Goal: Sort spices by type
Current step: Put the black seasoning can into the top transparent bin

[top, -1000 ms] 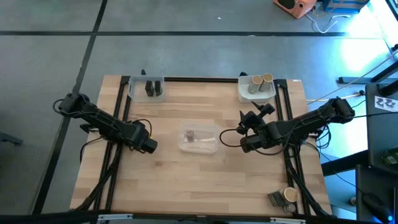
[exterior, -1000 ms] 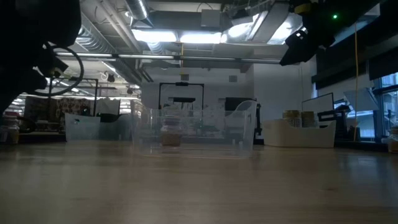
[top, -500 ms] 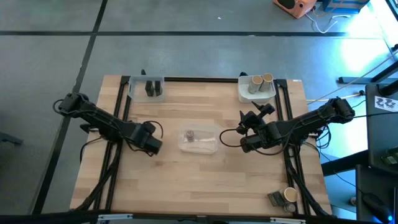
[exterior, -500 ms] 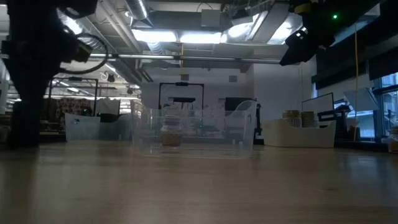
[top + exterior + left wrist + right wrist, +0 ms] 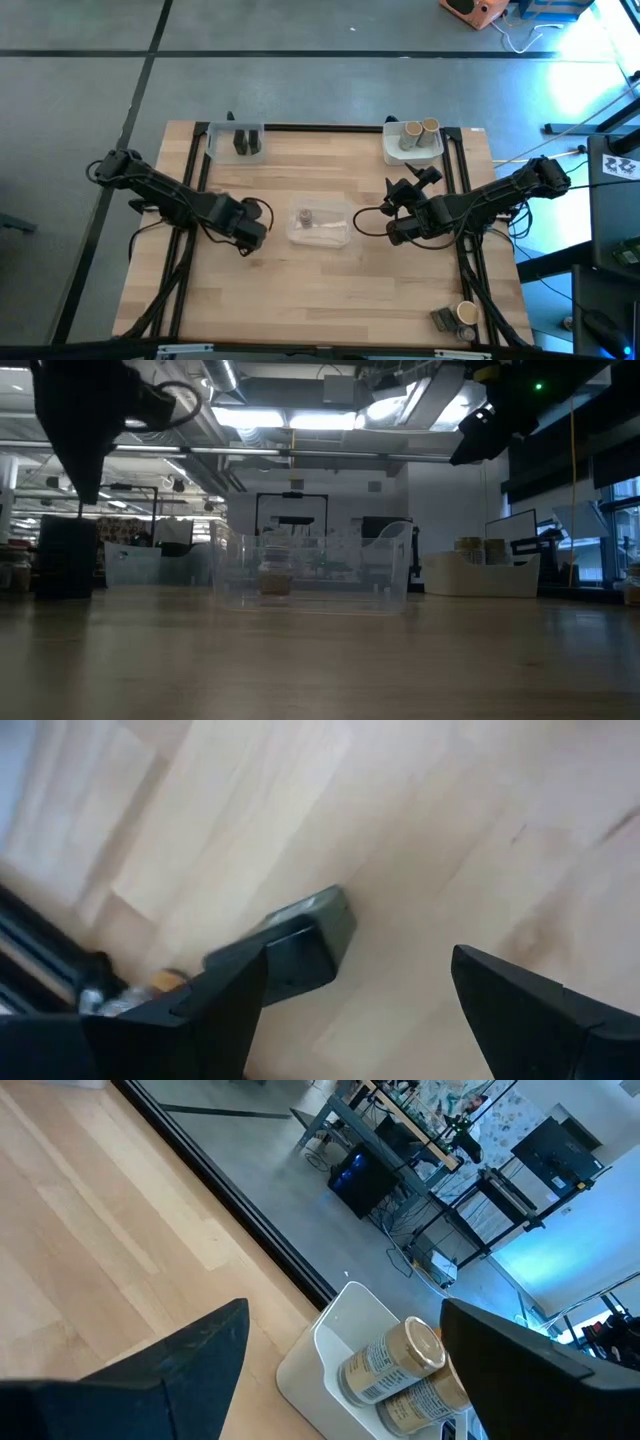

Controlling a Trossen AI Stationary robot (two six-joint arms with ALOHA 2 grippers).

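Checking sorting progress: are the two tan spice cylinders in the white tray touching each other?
Touching. In the right wrist view, the two tan cylinders lie pressed side by side in the white tray, no gap between them.

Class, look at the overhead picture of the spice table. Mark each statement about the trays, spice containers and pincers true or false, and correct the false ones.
1. The white tray at the far right corner holds two tan cylinders with pale tops. True.
2. The clear tray in the table's middle holds four jars. False: one small grey-brown jar shows.
3. The left pincer grips a jar. False: it is open and holds nothing.
4. Dark blocky containers sit in the far-left clear tray. True.
5. The right pincer is open. True.
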